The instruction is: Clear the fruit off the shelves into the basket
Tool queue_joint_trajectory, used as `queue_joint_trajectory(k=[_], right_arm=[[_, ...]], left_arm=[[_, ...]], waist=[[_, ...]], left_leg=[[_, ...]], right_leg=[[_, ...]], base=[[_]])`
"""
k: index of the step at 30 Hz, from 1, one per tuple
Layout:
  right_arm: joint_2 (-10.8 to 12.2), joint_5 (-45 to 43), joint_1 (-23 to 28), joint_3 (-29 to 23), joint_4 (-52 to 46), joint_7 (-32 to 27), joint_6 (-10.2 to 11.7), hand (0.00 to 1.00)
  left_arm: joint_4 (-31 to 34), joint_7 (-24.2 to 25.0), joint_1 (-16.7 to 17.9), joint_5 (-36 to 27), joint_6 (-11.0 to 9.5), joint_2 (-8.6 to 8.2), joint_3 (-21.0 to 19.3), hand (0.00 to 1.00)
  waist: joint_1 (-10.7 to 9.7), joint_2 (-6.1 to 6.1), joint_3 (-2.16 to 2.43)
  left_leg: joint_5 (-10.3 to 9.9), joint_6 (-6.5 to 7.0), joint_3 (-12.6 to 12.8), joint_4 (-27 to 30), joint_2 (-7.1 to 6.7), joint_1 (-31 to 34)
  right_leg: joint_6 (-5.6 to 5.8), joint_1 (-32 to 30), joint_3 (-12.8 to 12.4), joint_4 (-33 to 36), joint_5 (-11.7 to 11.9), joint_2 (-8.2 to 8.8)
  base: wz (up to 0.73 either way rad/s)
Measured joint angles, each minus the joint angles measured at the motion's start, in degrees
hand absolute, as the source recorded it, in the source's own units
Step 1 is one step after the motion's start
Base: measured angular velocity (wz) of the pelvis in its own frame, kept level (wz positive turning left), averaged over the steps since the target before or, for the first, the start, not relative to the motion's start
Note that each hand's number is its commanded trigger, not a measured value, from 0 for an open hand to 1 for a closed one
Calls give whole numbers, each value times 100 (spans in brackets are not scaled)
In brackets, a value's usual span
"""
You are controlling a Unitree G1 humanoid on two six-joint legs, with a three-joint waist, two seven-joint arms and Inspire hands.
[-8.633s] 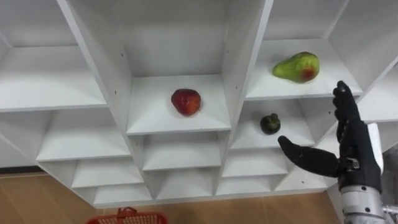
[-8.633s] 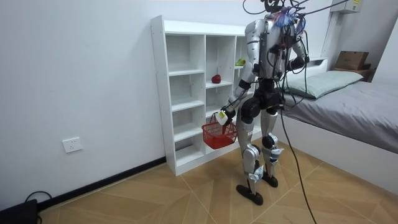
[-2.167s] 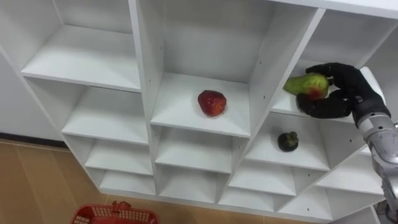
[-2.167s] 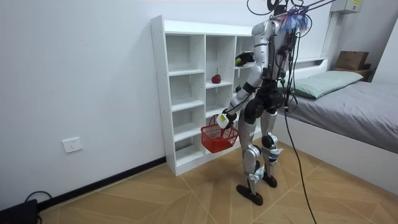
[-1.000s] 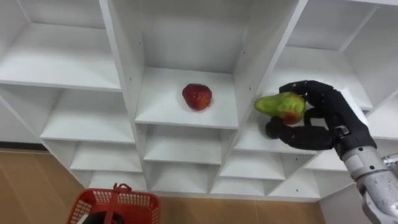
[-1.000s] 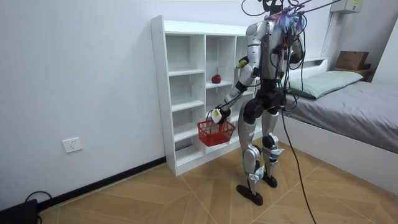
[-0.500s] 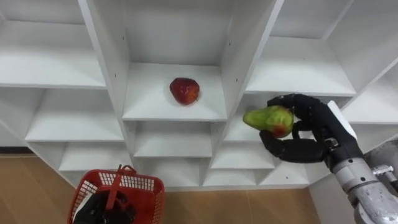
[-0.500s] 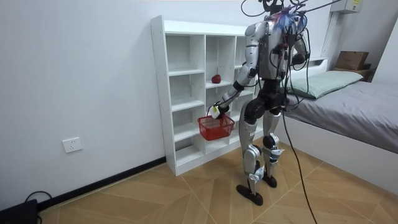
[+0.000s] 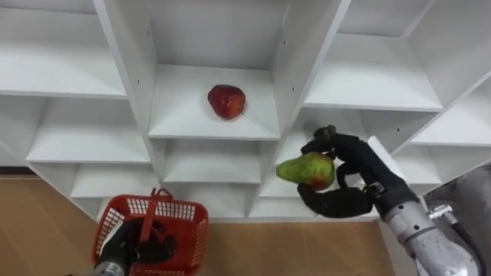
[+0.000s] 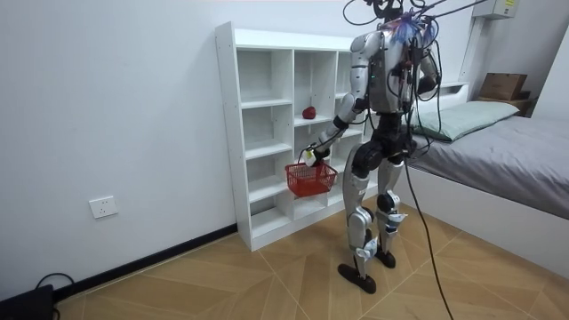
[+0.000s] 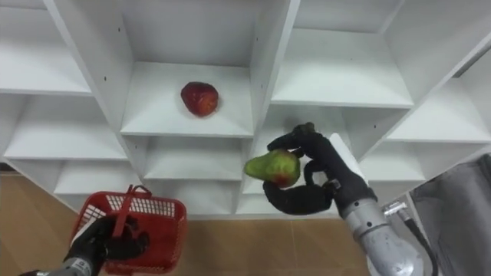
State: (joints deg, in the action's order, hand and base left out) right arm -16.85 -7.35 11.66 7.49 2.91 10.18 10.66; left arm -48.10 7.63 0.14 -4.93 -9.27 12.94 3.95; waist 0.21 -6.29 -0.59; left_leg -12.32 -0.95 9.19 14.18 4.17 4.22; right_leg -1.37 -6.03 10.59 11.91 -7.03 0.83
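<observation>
The right hand (image 9: 359, 182), clasping the green, red-blushed pear (image 9: 307, 170), should let go only directly above the red plastic mesh basket (image 9: 193, 224) gripped by the left hand (image 9: 132, 245).

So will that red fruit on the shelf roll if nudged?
Likely: the red fruit looks rounded and lies loose on the flat shelf, so a nudge may roll it. Its skin looks smooth, so it might slip in a loose grasp.

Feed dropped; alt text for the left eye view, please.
The right hand holds a green-red fruit before the white closet; the left hand grips the handle of a red basket. A red fruit sits on a shelf.
</observation>
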Motion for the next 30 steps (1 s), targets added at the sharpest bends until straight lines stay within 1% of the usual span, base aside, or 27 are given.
queue_joint_trajectory(k=[1,2,3,4,5,6,7,8,10,13,15,17,18,20,23,25,27,28,29,30], right_arm=[[2,0,0,47,22,-4,0,100],[4,1,-4,138,34,-8,0,100],[6,3,-18,237,35,-11,2,100],[13,0,-28,272,39,-5,6,100],[81,-9,-55,296,70,0,10,100],[122,-11,-69,303,100,-2,17,100],[179,-11,-122,321,221,-6,71,100],[201,-11,-188,341,343,-9,80,100],[202,-53,-208,365,411,-9,80,100],[210,-73,-304,465,700,-10,104,100],[209,-70,-315,549,721,-15,104,100],[212,-65,-325,642,729,-23,107,100],[213,-63,-330,676,743,-23,109,100],[211,-65,-332,757,803,-49,119,100],[221,-65,-372,889,937,-197,127,100],[224,-64,-384,943,1026,-236,133,100],[204,-68,-396,964,1068,-303,138,100],[195,-68,-406,973,1078,-324,149,100],[190,-76,-440,975,1139,-365,203,100],[190,-111,-499,974,1203,-415,207,100]], left_arm=[[62,3,0,2,-4,-20,51,100],[155,17,-2,7,-5,-69,110,100],[206,32,-19,7,-18,-94,179,100],[206,40,-40,13,-30,-105,196,100],[207,62,-73,15,-58,-132,201,100],[207,71,-72,15,-80,-141,201,100],[208,79,-66,13,-108,-147,201,100],[220,90,-67,14,-121,-153,200,100],[348,100,-29,10,-121,-154,198,100],[448,137,-18,7,-194,-156,216,100],[617,161,-32,5,-201,-151,314,100],[667,194,-61,-7,-241,-187,367,100],[667,204,-65,-14,-246,-195,395,100],[685,230,-63,-208,-246,-223,575,100],[701,328,-73,-245,-247,-290,672,100],[744,346,-79,-252,-247,-292,783,100],[764,440,-89,-341,-251,-293,911,100],[765,444,-89,-346,-253,-292,944,100],[799,460,-85,-352,-252,-291,993,100],[912,490,-76,-374,-252,-290,1022,100]], waist=[[28,13,-9],[79,41,-28],[108,68,-37],[127,78,-35],[161,97,-41],[162,107,-41],[168,122,-33],[166,138,-22],[167,150,-20],[175,148,-17],[184,145,-15],[174,145,-14],[174,145,-15],[171,146,-15],[166,147,-15],[170,160,-18],[201,200,-17],[197,212,-15],[185,235,10],[174,252,18]], left_leg=[[0,0,-13,21,1,20],[-1,1,-41,35,3,47],[-1,0,-67,62,6,111],[-1,0,-72,71,8,138],[-1,0,-69,99,15,191],[-1,0,-77,130,18,231],[0,-1,-79,149,19,305],[1,0,-86,170,15,373],[4,2,-86,236,15,489],[6,5,-84,271,10,590],[6,7,-83,339,6,757],[7,7,-87,388,7,840],[7,7,-89,404,9,853],[6,8,-89,418,7,861],[7,10,-106,438,6,896],[7,11,-143,466,9,933],[7,11,-159,501,18,971],[7,11,-164,507,19,991],[7,11,-177,521,21,1064],[14,21,-191,563,22,1160]], right_leg=[[0,-2,34,0,0,3],[-1,-13,46,0,1,2],[-7,-38,59,2,4,0],[-11,-66,64,8,6,1],[-19,-115,73,15,11,3],[-22,-131,79,17,12,10],[-31,-199,87,60,6,34],[-35,-274,111,83,2,50],[-35,-363,163,107,3,70],[-29,-446,192,138,-2,83],[-26,-623,193,227,-16,96],[-26,-707,223,275,-16,105],[-26,-708,231,274,-16,105],[-26,-707,227,279,-16,116],[-28,-707,214,273,-22,115],[-30,-708,233,267,-24,115],[-31,-713,255,268,-24,104],[-32,-720,265,269,-24,106],[-33,-787,294,287,-24,114],[-46,-868,356,301,-16,120]], base=[[15],[8],[6],[8],[6],[5],[5],[6],[10],[5],[0],[2],[4],[0],[4],[10],[7],[7],[9],[8]])
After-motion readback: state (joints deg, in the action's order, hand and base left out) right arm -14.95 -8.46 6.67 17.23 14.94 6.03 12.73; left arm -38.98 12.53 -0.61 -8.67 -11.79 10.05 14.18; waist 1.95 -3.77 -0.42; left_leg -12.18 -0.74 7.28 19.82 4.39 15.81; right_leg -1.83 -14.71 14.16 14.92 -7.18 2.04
